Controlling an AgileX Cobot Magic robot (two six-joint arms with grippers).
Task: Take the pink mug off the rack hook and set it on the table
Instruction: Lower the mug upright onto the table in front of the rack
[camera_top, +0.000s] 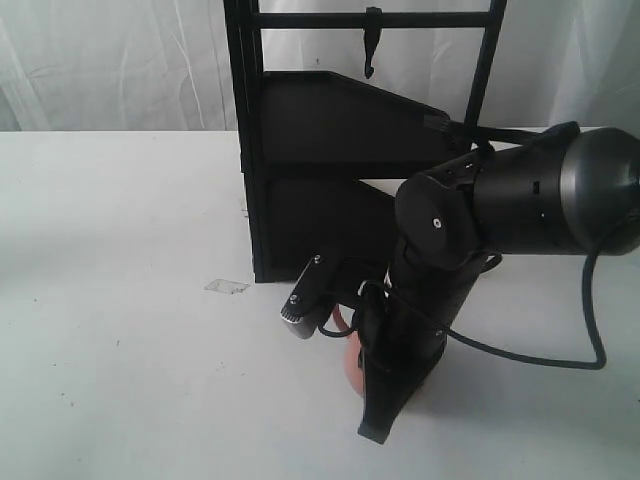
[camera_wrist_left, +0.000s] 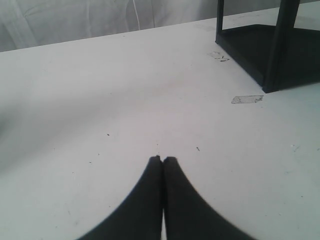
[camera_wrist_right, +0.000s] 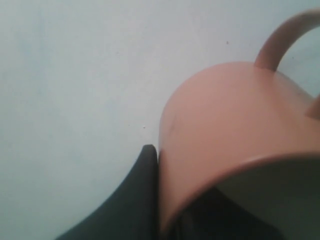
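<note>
The pink mug is pinched by its wall in my right gripper, one finger outside and the other inside the cream interior. Its loop handle points away from the fingers. In the exterior view only a sliver of the pink mug shows behind the right gripper, low over the table; contact with the table cannot be told. The rack hook hangs bare on the top crossbar. My left gripper is shut on nothing above the table.
The tall black rack with dark shelves stands behind the right arm; its base shows in the left wrist view. A small patch of tape lies on the table near the rack's foot. A black cable loops off the right arm.
</note>
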